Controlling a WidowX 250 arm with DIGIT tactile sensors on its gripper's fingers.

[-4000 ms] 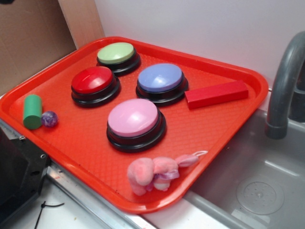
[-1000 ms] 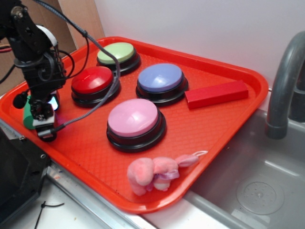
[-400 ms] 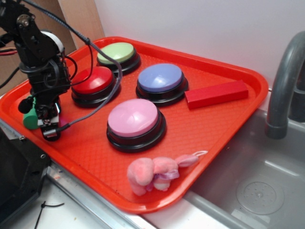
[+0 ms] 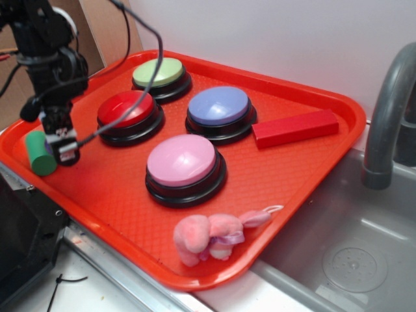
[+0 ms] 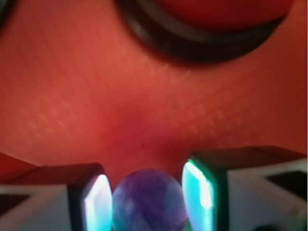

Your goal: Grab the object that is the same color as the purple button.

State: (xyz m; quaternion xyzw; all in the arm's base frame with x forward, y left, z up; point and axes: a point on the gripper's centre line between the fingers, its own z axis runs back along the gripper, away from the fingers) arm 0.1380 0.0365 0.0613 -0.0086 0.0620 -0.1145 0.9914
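The gripper (image 4: 63, 147) now stands higher above the tray (image 4: 117, 195) than a moment ago, closed on the purple ball (image 5: 149, 200), beside the green cylinder (image 4: 39, 154). The grab looks done.

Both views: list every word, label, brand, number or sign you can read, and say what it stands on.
None can be read in either view.
The four buttons, including the purple button, have plain tops.
The red block, green cylinder, pink plush toy and tray carry no print.
The wrist view is blurred; the pincer and purple ball show no marks.
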